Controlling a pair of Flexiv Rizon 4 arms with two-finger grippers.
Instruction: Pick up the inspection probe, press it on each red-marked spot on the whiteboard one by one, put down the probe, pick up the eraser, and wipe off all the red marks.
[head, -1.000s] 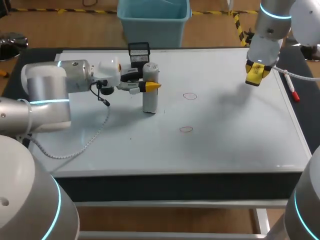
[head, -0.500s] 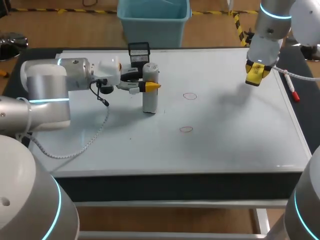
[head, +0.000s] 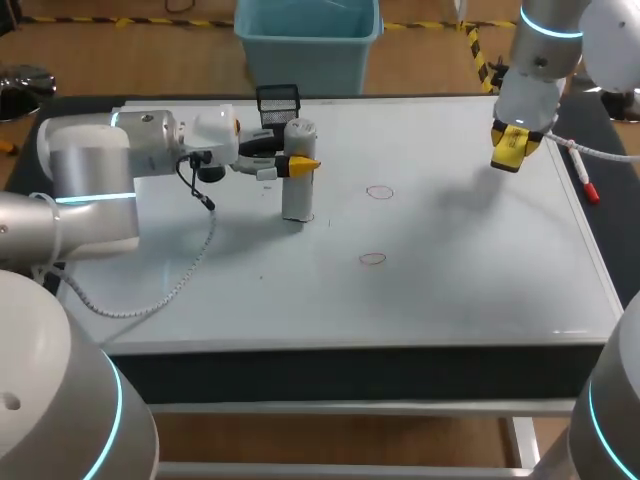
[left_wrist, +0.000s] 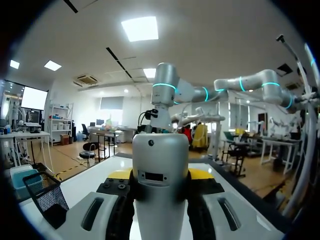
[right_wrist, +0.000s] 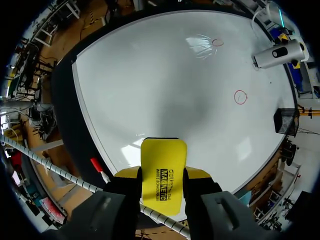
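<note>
The probe has lifted slightly, clamped in the left fingers; right fingers pinch the eraser.

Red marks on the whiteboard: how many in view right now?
2. The far red mark sits right of the probe; the near red mark lies closer to the robot. The left arm could hide more.

Upright grey probe, perhaps on the whiteboard, near two red rings; yellow eraser aloft.

Robotics lab: twin arms, whiteboard
</note>
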